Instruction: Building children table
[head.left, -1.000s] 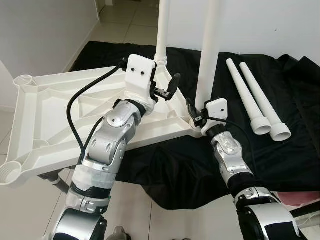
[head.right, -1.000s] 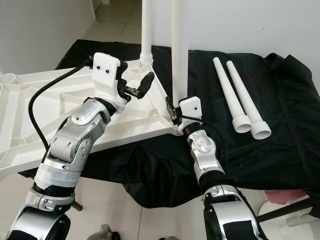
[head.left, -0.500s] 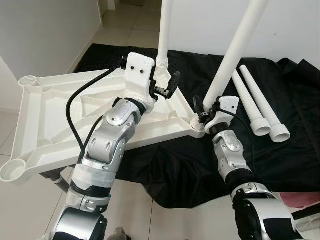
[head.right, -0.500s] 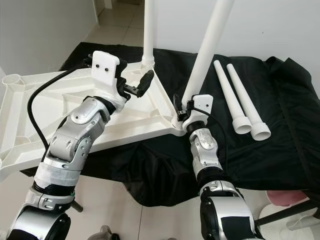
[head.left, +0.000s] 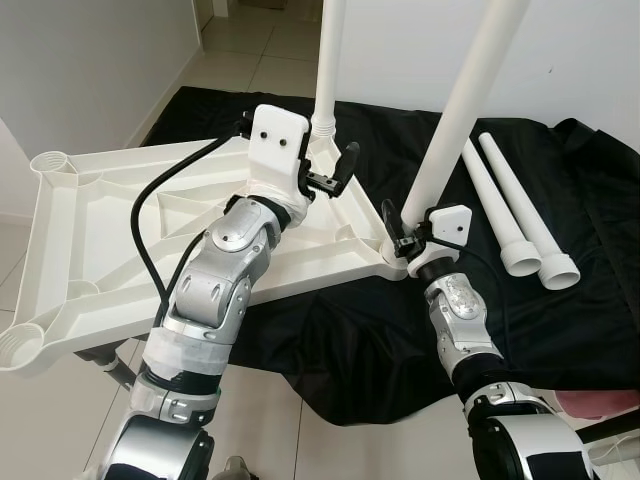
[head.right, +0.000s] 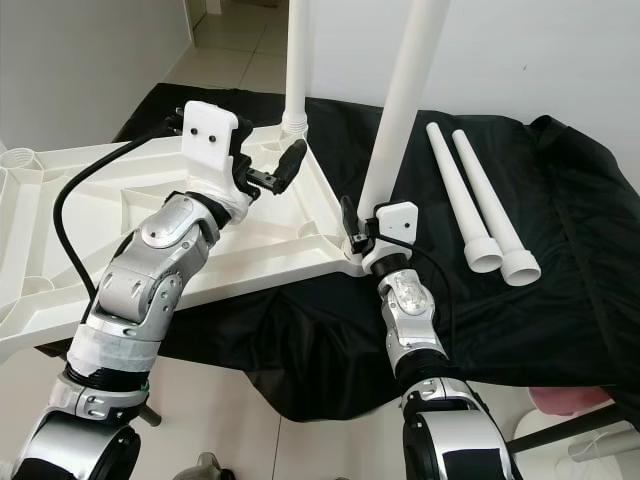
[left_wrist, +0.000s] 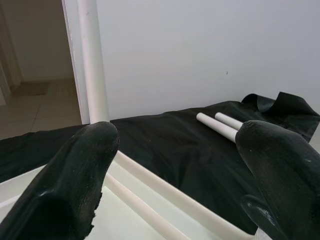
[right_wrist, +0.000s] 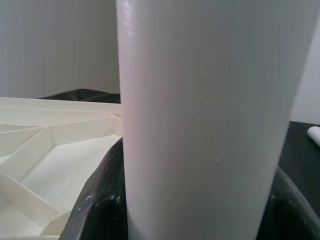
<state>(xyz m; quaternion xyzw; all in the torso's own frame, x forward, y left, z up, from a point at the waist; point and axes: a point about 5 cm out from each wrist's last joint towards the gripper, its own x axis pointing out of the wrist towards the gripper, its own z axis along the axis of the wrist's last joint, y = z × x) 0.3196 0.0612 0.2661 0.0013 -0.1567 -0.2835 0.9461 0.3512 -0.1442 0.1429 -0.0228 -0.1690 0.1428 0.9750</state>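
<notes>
White table top (head.left: 120, 240), black cloth (head.left: 560, 330)

Head pair downward — wrists close-in

A thick white leg (right_wrist: 210, 115) stands close up, black fingers (right_wrist: 102, 200) pressed to either side of it, the ribbed white tabletop (right_wrist: 45, 150) lying behind

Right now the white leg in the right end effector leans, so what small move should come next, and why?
Probably tip the white plastic tube leg back upright over the corner socket of the upturned white plastic tabletop. The right end effector grips the leg near its base and it leans to the robot's right, while the seated leg stands straight. The left end effector is open.
</notes>
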